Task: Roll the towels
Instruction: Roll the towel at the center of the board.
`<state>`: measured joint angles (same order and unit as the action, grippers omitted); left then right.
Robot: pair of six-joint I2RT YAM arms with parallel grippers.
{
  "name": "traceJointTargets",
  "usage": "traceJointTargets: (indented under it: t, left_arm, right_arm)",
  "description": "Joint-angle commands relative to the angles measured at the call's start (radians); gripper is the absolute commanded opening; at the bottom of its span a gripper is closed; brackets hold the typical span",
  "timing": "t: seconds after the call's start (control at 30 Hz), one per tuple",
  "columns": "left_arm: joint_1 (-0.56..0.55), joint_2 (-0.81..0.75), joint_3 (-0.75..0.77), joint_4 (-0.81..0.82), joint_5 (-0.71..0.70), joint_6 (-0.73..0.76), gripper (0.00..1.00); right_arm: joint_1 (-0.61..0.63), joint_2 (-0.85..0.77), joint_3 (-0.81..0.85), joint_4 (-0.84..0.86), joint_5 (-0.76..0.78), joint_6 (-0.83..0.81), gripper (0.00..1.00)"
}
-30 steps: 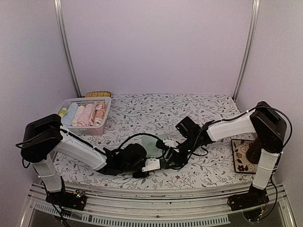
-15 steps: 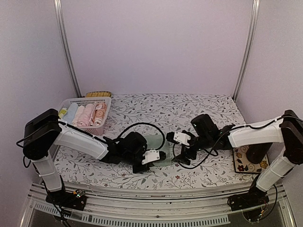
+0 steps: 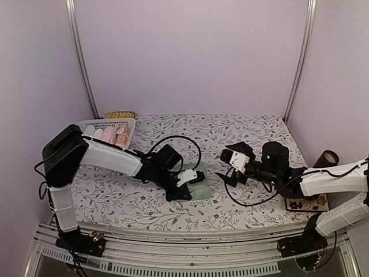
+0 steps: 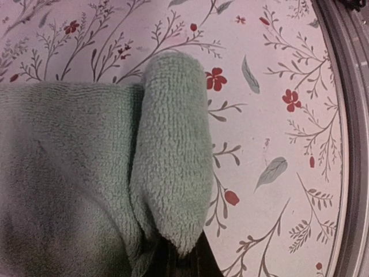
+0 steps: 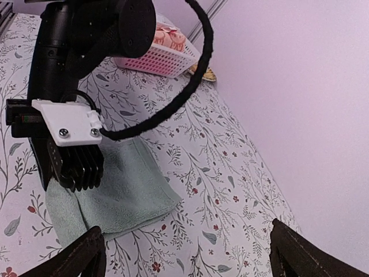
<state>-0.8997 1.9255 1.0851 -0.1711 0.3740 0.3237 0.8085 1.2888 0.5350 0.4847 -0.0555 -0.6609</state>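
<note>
Withdrawn rightward, right gripper (image 3: 223,167) stands spread; pale mint green cloth towel (image 5: 127,190) lies leftward, pinched by left gripper (image 5: 74,182).

The towel (image 3: 204,190) lies on the table (image 3: 248,130), seemingly under the left gripper (image 5: 74,176), the right gripper (image 3: 223,167) apart rightward, the basket (image 3: 109,122) back-left.

L end effector (image 3: 181,193) looks clamped shut; R end effector (image 3: 226,167) wide open.
</note>
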Motion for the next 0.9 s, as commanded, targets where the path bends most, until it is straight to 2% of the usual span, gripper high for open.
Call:
traceJointTargets:
  t: [0.0,0.17,0.33,0.47,0.6,0.7,0.87]
  left_arm:
    - [0.027,0.135,0.07,-0.16,0.065,-0.047,0.0]
    - [0.069,0.162,0.085,-0.16,0.164,-0.059,0.0]
    - [0.117,0.153,0.094,-0.157,0.246,-0.104,0.0]
    - [0.15,0.183,0.139,-0.187,0.302,-0.147,0.0]
    - [0.189,0.243,0.206,-0.239,0.337,-0.221,0.0]
    - [0.207,0.275,0.246,-0.271,0.346,-0.24,0.0]
    - [0.214,0.298,0.286,-0.313,0.352,-0.248,0.0]
  right_arm:
    - [-0.001,-0.056,-0.048,0.23,0.088,-0.02,0.99]
    - [-0.001,-0.068,-0.043,0.275,0.149,-0.044,0.99]
    - [-0.006,-0.066,-0.062,0.275,0.069,-0.057,0.99]
    - [0.041,-0.035,-0.098,0.245,-0.018,-0.225,0.98]
    - [0.104,0.02,-0.131,0.206,-0.037,-0.439,0.97]
    - [0.13,0.06,-0.123,0.162,-0.069,-0.474,0.94]
    - [0.147,0.181,-0.053,0.062,0.006,-0.491,0.91]
